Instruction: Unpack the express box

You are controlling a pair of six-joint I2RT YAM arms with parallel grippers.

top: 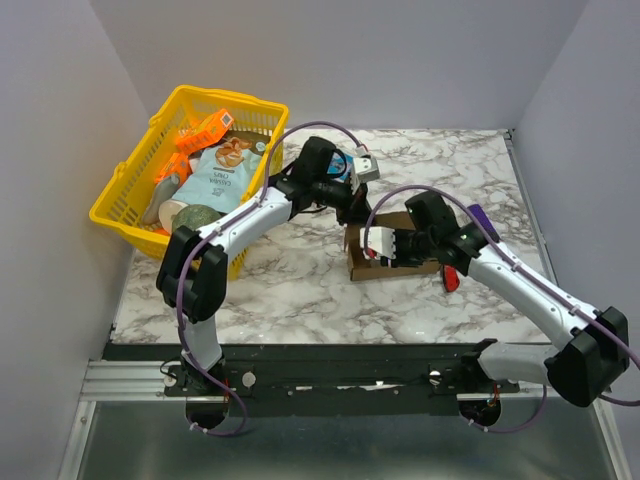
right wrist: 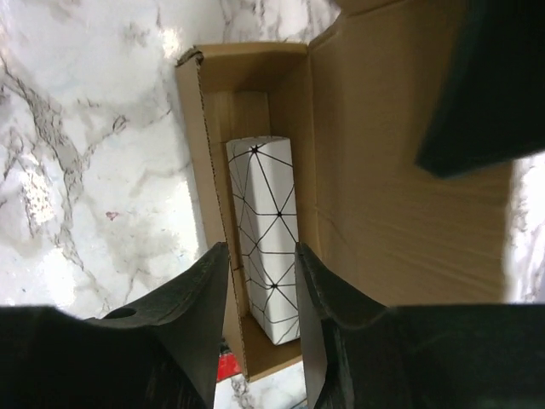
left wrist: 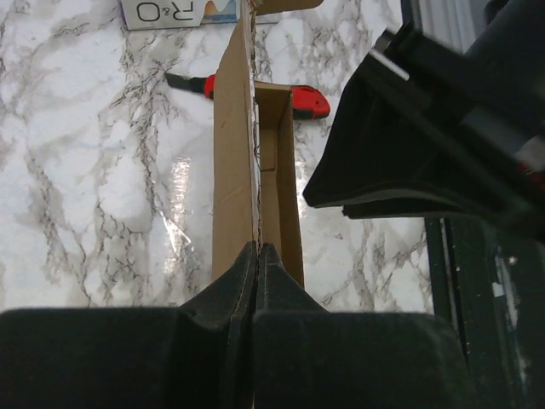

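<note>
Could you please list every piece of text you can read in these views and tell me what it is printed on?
"R&O": on the small white-and-blue box beyond the express box.
Pouch in the yellow basket: print too small to read.
White inner box: only a line pattern, no words.
</note>
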